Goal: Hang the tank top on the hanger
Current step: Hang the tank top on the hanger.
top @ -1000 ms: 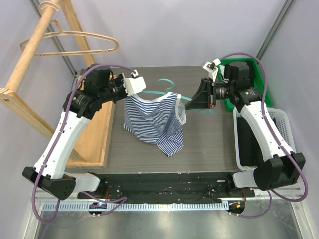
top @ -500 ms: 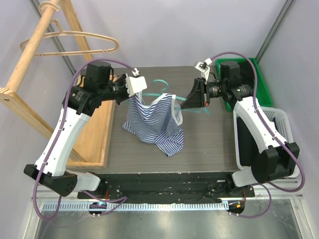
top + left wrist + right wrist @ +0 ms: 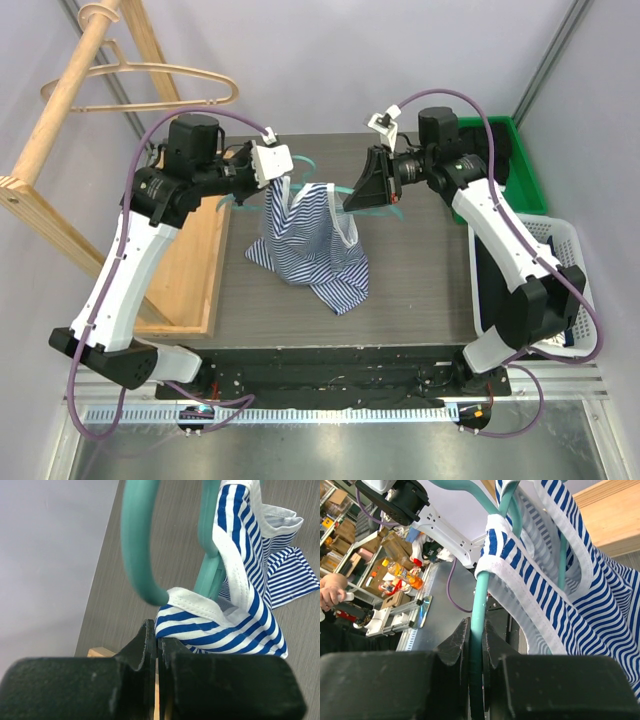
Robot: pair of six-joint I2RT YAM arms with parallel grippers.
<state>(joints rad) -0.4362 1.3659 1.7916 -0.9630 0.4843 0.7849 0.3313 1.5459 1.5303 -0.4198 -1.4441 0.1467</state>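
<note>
The striped tank top (image 3: 305, 240) hangs between both arms over the table, its hem resting on the surface. My left gripper (image 3: 280, 178) is shut on the top's white-trimmed edge (image 3: 200, 611), right beside the teal hanger (image 3: 137, 545). My right gripper (image 3: 348, 198) is shut on the hanger's thin bar (image 3: 479, 605). In the right wrist view, one strap of the tank top (image 3: 545, 580) loops over the hanger's arm. From above, the hanger (image 3: 310, 162) shows its hook and both arms; the middle is hidden by cloth.
A wooden rack with a tan hanger (image 3: 150, 85) stands at the back left, and a wooden frame (image 3: 195, 270) lies along the table's left side. At the right are a green bin (image 3: 515, 160) and a white basket (image 3: 560, 250) holding a black garment (image 3: 500, 280).
Both grippers have moved closer together. The top has been drawn narrower, and the hanger has moved left with the right gripper.
</note>
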